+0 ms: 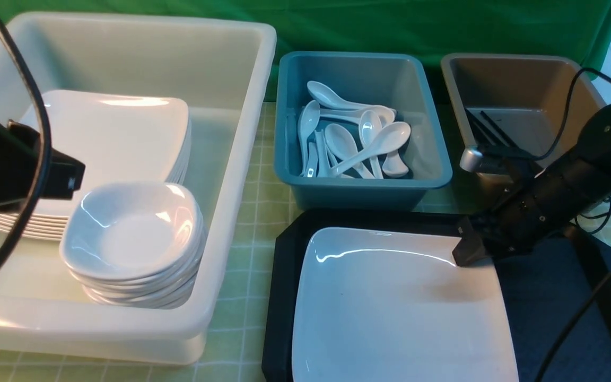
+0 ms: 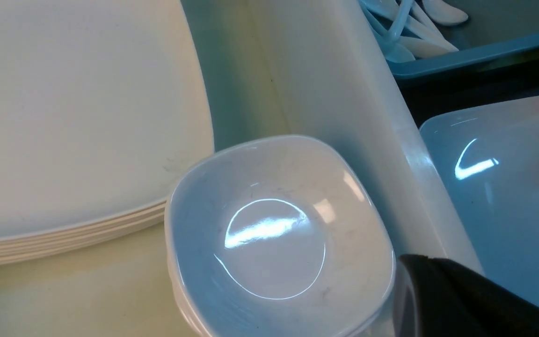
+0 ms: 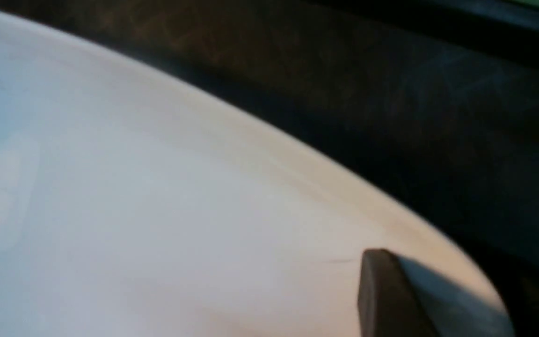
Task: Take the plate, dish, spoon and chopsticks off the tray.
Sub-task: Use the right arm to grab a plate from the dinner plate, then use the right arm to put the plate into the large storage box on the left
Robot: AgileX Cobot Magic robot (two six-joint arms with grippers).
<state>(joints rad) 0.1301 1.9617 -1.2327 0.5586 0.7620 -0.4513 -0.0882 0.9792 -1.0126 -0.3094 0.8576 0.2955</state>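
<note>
The large white square plate (image 1: 390, 307) lies on the black tray (image 1: 284, 276). My right gripper (image 1: 467, 249) is at the plate's far right corner. In the right wrist view one of its fingers (image 3: 382, 285) lies on top of the plate (image 3: 157, 210) just inside the rim, and the other is hidden below. My left gripper (image 1: 72, 180) is shut and empty, beside the top dish (image 1: 130, 228) of a stack in the white tub (image 1: 231, 175). Several white spoons (image 1: 353, 140) lie in the teal tub (image 1: 364, 185). Black chopsticks (image 1: 488, 130) lie in the brown tub (image 1: 517, 69).
A stack of large white plates (image 1: 114, 132) fills the back of the white tub behind the dishes. The teal and brown tubs stand just beyond the tray's far edge. Cables (image 1: 581, 313) from the right arm hang over the tray's right side.
</note>
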